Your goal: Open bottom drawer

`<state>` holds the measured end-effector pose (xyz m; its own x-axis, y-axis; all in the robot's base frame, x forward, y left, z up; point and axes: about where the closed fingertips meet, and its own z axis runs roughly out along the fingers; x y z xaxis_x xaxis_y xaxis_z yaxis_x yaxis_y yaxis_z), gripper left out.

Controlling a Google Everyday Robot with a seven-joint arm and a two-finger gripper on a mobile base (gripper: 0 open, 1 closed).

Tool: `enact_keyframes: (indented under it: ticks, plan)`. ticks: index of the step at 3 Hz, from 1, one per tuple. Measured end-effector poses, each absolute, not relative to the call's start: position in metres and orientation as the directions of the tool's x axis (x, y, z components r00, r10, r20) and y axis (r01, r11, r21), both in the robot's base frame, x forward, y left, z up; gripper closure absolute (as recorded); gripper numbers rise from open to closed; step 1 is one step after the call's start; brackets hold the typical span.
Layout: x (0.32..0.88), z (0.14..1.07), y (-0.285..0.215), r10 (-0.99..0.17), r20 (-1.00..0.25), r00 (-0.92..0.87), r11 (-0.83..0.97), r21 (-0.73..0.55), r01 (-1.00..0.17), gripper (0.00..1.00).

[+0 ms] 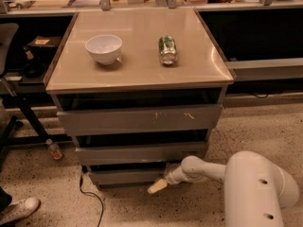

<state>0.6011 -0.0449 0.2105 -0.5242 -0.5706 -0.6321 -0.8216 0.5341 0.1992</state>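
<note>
Bottom drawer [125, 176], the slimmest of three plain grey fronts, sits lowest in the desk [142, 72], just above the speckled floor and below the desk's front edge. A dark gap shows above its front panel. The end effector [157, 186], a tan tip on a white arm [203, 169], is low at the right end of this drawer, beneath the right half of the desk's front edge and just beside the lower edge of the panel. Whether it touches the panel cannot be told, nor whether it is spread or pressed together. The arm runs back to the right into the robot's rounded white body [258, 188], which stands on the floor beyond the desk's front right corner. Directly above the bottom drawer is the middle drawer [139, 153], a mid-height grey front, and above that the top drawer [139, 119], the tallest front, with whitish scratches right of its middle. On the beige desk top a white bowl [103, 48] stands upright toward the left edge. A green can [167, 49] lies on its side near the middle, well apart from the bowl. On the floor near the desk's front left corner are a small bottle [54, 149] and a black cable [92, 197] trailing from under the desk. A white shoe [19, 209] shows farther left.
</note>
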Motion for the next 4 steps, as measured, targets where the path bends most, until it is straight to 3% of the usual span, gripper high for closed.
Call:
enact_keyframes:
  ticks: [2, 4]
  plan:
    - [0.592, 0.200, -0.035, -0.576, -0.613, -0.541, 0.521, 0.235, -0.821, 0.00]
    - [0.541, 0.211, -0.044, -0.519, -0.589, -0.619, 0.551, 0.322, -0.769, 0.00]
